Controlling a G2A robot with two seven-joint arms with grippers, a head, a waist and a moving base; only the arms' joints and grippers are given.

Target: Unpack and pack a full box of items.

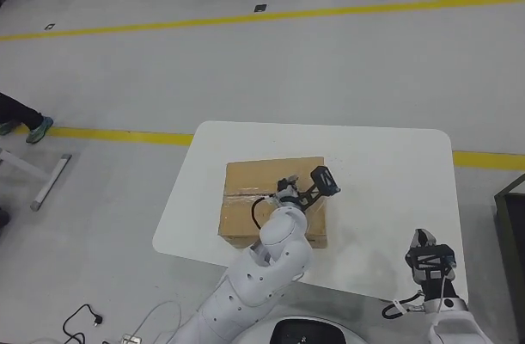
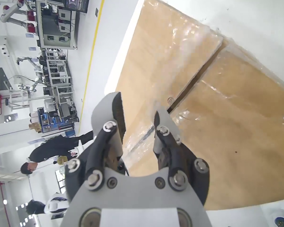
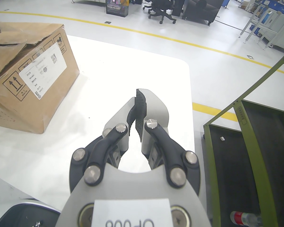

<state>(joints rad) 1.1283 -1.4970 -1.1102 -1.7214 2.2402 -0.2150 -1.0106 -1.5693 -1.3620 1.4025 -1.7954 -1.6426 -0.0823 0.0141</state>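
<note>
Mia: What's closest to us?

Ben: The right claw (image 3: 138, 100). It sits over the near right corner of the white tabletop with round corners (image 1: 382, 172). Its two fingers are pressed together, and it holds nothing.

Mia: And the box?

Ben: The big brown cardboard box (image 1: 245, 185) sits on the tabletop, in the middle and a bit to the left. It is well apart from the right claw. Its two top flaps (image 2: 160, 48) are down.

Mia: Where's the other claw?

Ben: The left claw (image 2: 138, 109) is over the right end of the box top. Its fingers are spread, with nothing between them. Right under it runs the dark crack (image 2: 196, 74) where the two flaps meet. There is shiny clear tape (image 2: 142, 138) along that crack. I can't tell if the claw touches the box.

Mia: So what's the job now?

Ben: I think it's opening the box, so nothing is unpacked yet.

Mia: How should it do that well?

Ben: I'd put one finger into the crack and pinch just one flap's edge. Then lift slowly, because the tape may hold on and the whole box could come up or slide. The right claw could press on the box to keep it put.
</note>
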